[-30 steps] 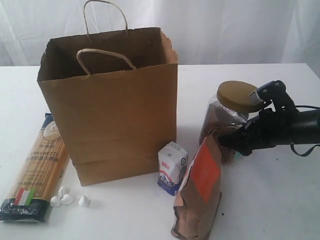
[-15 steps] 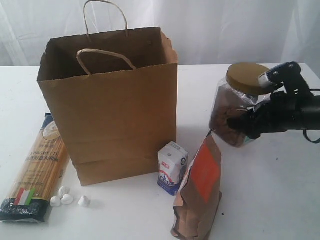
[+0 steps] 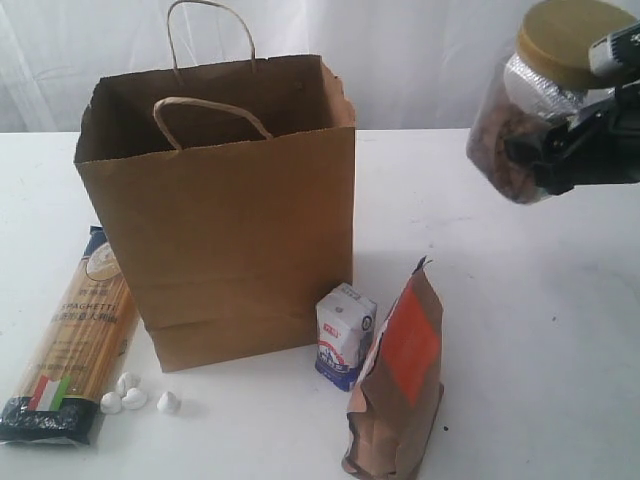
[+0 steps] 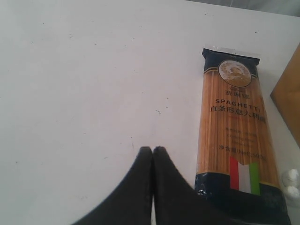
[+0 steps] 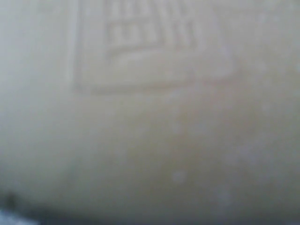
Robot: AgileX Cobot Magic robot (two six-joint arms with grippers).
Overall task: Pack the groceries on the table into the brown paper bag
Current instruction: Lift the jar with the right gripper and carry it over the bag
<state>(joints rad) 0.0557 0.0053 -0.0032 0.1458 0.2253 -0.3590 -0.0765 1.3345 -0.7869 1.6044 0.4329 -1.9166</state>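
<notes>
My right gripper (image 3: 540,160) is shut on the gold-lidded glass jar (image 3: 515,95), holding it tilted in the air at the upper right, well above the table (image 3: 520,330). The jar's lid (image 5: 150,112) fills the right wrist view as a blur. The brown paper bag (image 3: 220,210) stands open at the left centre. Beside it lie the spaghetti packet (image 3: 75,335) and small white lumps (image 3: 132,396). The white-blue carton (image 3: 345,335) and brown pouch (image 3: 400,385) stand in front. My left gripper (image 4: 152,150) is shut and empty, close to the spaghetti packet (image 4: 236,136).
A white curtain hangs behind the table. A corner of the bag (image 4: 288,93) and the white lumps (image 4: 291,183) show at the edge of the left wrist view. The yellow-filled bottle and the dark jar are out of view.
My right gripper has lifted the gold-lidded jar off the table, up and to the right, away from the brown pouch. Everything else stays in place.
</notes>
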